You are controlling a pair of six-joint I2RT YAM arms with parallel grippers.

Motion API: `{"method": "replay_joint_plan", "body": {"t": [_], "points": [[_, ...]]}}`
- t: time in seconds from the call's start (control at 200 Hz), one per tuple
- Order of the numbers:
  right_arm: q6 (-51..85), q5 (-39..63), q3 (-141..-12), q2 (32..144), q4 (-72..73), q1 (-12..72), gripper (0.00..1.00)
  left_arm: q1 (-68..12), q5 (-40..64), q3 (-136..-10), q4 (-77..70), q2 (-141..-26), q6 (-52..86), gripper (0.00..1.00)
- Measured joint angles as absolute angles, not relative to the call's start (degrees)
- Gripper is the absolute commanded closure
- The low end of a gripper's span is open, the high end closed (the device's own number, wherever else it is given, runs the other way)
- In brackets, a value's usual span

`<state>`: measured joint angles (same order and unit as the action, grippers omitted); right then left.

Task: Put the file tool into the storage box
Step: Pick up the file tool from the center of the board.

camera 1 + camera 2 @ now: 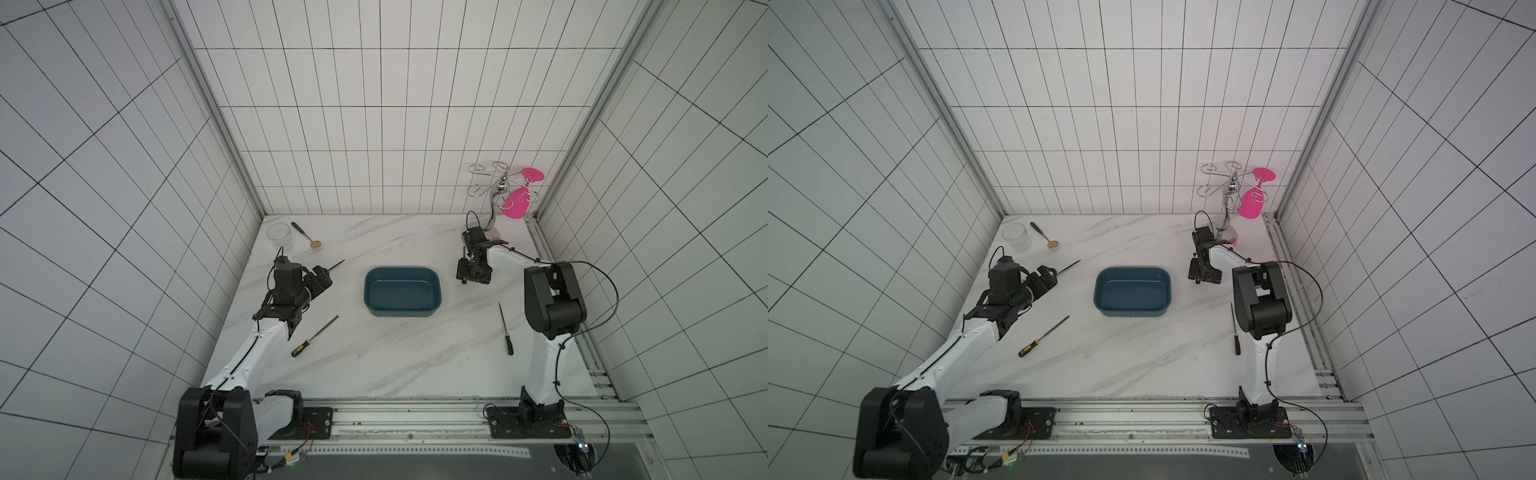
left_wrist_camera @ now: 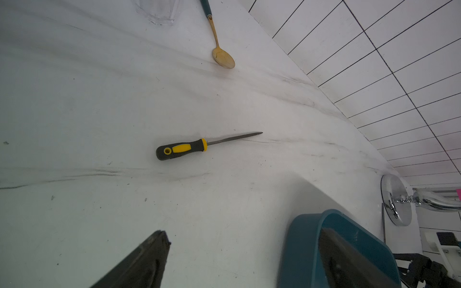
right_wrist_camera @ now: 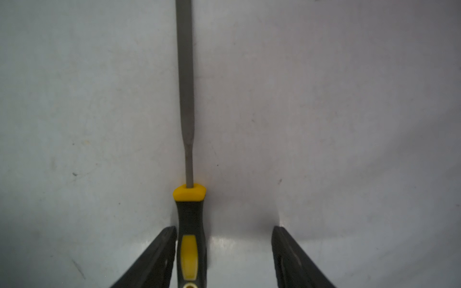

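File tool: the file tool point(image 3: 188, 149) lies flat on the bench point(image 1: 395, 357), just beside the right short side of the storage box point(image 1: 402, 295) and nearer to the rear right corner than to the front edge. It is not in the box.
Long axis: it runs from front to rear, with the grey blade toward the rear edge and the black-and-yellow handle toward the front edge. It is therefore about parallel to the short sides of the box.
Right gripper: the right gripper point(image 3: 223, 228) points down over the handle, with a jaw on each side of it, about half open. One finger point(image 3: 159, 249) touches the side of the handle. The other finger point(image 3: 287, 249) stands apart from it, with bare bench between. Nothing is gripped yet.
Way to the box: from this gripper the box lies to the left, near.
Next move, my judgement: the jaws should close across the handle. The handle sits off-centre between them, so it may slide a little. After the lift, about a quarter turn would lay the file along the long side of the box.
Left gripper: the left gripper point(image 2: 243, 233) is wide open and empty, on the left side of the box and well apart from the file tool. A second file point(image 2: 199, 147) lies before it.
Nearer arm: the right arm, clearly.
Other files: a third file point(image 1: 314, 336) lies toward the front left corner and a fourth file point(image 1: 505, 328) toward the front right, both untouched.
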<state>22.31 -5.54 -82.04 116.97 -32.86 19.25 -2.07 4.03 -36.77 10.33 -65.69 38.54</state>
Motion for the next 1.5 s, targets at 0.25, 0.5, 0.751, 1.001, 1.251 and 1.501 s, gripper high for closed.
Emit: {"method": "replay_joint_plan", "body": {"t": [0.25, 0.5, 0.751, 1.001, 1.251, 1.501], "points": [[22.2, -8.3, -82.3, 117.1, -33.3, 20.8, 0.46, -2.1, 4.1, -36.6, 9.6, -65.9, 38.4, 0.02], [21.0, -8.9, -82.3, 117.1, -33.1, 21.0, 0.52, -2.1, 4.3, -36.6, 9.6, -66.7, 38.1, 0.02], [20.4, -8.7, -81.2, 117.0, -30.6, 21.0, 0.71, -2.1, 4.4, -36.6, 9.6, -66.9, 38.1, 0.02], [19.1, -7.8, -76.7, 114.1, -27.6, 21.0, 0.89, -2.1, 4.8, -36.6, 9.6, -66.9, 38.1, 0.02], [15.5, -5.0, -67.8, 104.6, -26.2, 21.3, 0.92, -4.5, 5.2, -36.6, 9.9, -64.2, 38.1, 0.02], [9.9, -2.7, -61.6, 89.5, -24.0, 22.3, 0.90, -13.3, 3.7, -38.0, 10.3, -62.8, 37.5, 0.02]]}}
